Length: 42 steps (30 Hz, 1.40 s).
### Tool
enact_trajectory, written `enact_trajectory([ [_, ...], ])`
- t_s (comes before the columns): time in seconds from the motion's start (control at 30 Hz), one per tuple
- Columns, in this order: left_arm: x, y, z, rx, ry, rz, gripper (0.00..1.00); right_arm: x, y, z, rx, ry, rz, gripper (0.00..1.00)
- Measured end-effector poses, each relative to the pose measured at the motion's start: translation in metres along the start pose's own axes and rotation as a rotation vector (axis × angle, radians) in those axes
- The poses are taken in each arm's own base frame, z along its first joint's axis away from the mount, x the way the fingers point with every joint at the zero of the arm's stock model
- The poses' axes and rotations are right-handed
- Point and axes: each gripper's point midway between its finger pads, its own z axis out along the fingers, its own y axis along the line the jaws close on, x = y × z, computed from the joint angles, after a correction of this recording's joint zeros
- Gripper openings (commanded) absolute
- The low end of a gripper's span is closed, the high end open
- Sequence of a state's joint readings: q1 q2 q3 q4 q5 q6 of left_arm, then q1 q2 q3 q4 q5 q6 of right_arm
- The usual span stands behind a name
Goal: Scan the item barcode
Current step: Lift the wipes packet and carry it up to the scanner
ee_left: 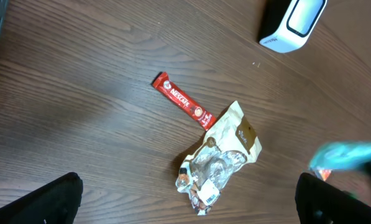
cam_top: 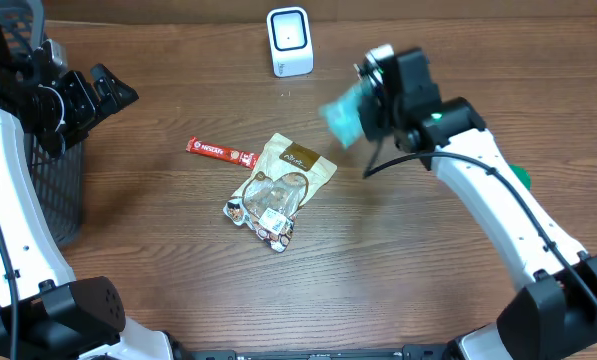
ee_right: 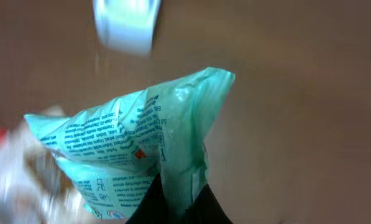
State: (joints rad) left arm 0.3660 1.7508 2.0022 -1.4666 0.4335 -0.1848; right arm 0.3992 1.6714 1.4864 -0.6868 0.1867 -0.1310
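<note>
While the right gripper [cam_top: 371, 103] is clamping its fingertips [ee_right: 191, 208] together on one edge of the teal packet [ee_right: 141, 143], the rest of the packet is sticking out ahead of the fingers, clear of the table [cam_top: 428, 270]. In the right wrist view the packet is showing fine dark print and a small red mark on its face, with one corner pointing up and away from the fingers. No barcode is showing clearly on the side that is facing the camera. From overhead the packet is appearing only as a teal blur just off the tip of the right gripper.

Beyond the packet, farther from the right gripper and a little to one side, the white scanner [cam_top: 289, 40] is standing on the table. It is well apart from the packet and is looking blurred in the right wrist view.

The left gripper [cam_top: 113, 92] is hanging with its fingers [ee_left: 42, 199] spread wide apart and nothing between them. Out in front of those open fingers, a red coffee stick [cam_top: 221, 152] is lying flat. One end of it is reaching a beige pouch [cam_top: 296, 165]. A clear window [cam_top: 263, 208] with small round things behind it is part of the pouch. Just behind the left gripper, a black mesh basket [cam_top: 58, 180] is sitting at the table's edge.
</note>
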Motion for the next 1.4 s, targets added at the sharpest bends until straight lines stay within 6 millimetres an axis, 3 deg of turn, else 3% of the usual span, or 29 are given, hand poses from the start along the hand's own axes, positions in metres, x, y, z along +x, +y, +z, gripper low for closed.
enact_trajectory([
  [0.1, 0.000, 0.000, 0.000, 0.000, 0.000, 0.000, 1.00, -0.085, -0.001, -0.032, 0.111, -0.291, -0.071, 0.03],
  [0.17, 0.000, 0.000, 0.000, 0.000, 0.000, 0.000, 1.00, -0.124, 0.000, -0.054, 0.164, -0.440, -0.116, 0.03],
  [0.3, 0.000, 0.000, 0.000, 0.000, 0.000, 0.000, 1.00, -0.170, -0.006, -0.082, 0.287, -0.629, -0.221, 0.04],
  [0.43, 0.000, 0.000, 0.000, 0.000, 0.001, 0.000, 1.00, -0.187, -0.007, -0.074, 0.361, -0.700, -0.267, 0.04],
  [0.63, 0.000, 0.000, 0.000, -0.001, -0.001, 0.000, 1.00, -0.186, 0.005, -0.006, 0.412, -0.711, -0.301, 0.04],
  [0.7, 0.000, 0.000, 0.000, 0.000, 0.000, 0.000, 1.00, -0.177, 0.010, 0.032, 0.441, -0.700, -0.319, 0.04],
  [0.87, 0.000, 0.000, 0.000, -0.001, 0.000, 0.000, 1.00, -0.154, 0.021, 0.094, 0.508, -0.683, -0.400, 0.04],
  [1.2, 0.000, 0.000, 0.000, 0.000, 0.000, 0.000, 1.00, -0.124, 0.032, 0.147, 0.614, -0.684, -0.559, 0.04],
  [1.4, 0.000, 0.000, 0.000, 0.000, 0.000, 0.000, 1.00, -0.118, 0.034, 0.155, 0.623, -0.691, -0.580, 0.04],
])
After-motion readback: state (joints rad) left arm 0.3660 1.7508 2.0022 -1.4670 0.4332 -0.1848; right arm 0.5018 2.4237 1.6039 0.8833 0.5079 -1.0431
